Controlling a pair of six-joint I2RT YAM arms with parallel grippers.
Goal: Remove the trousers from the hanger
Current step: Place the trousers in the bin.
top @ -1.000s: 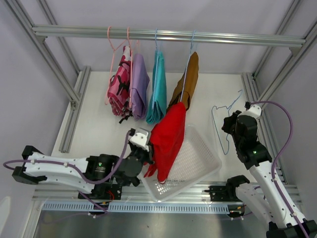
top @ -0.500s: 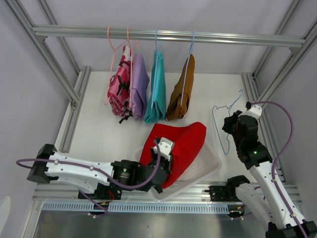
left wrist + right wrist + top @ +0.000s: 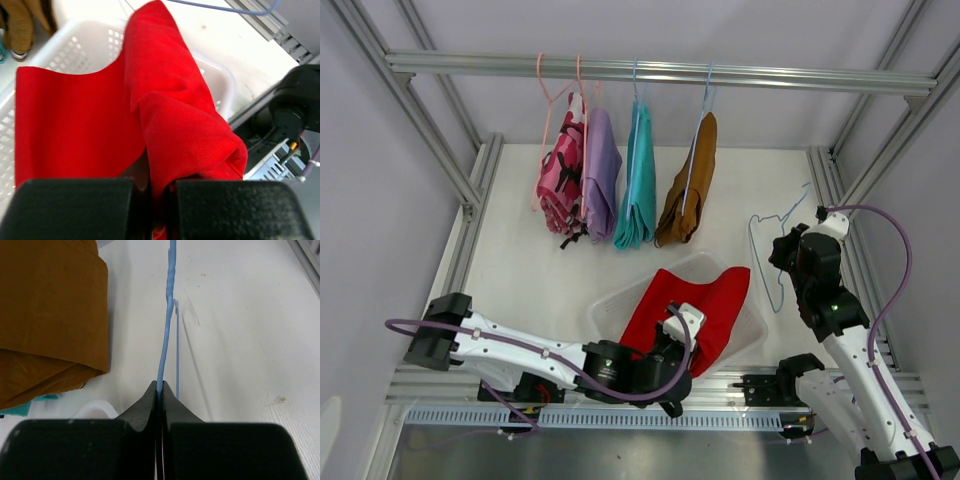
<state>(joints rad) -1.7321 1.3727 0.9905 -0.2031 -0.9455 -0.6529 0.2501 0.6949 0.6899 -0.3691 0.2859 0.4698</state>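
The left gripper [image 3: 159, 190] is pinched tight on the red trousers [image 3: 75, 125], which lie partly in the white basket [image 3: 80, 47]. The right gripper [image 3: 160, 389] is squeezed shut on a blue hanger [image 3: 163, 340].

Colours I see.
My black left gripper [image 3: 159, 192]; red trousers [image 3: 705, 305]; white basket [image 3: 610, 305]; pink camouflage trousers [image 3: 560, 180]; lilac trousers [image 3: 601, 170]; teal trousers [image 3: 638, 185]; mustard-brown trousers [image 3: 688, 190]; pale blue hanger [image 3: 166, 325].
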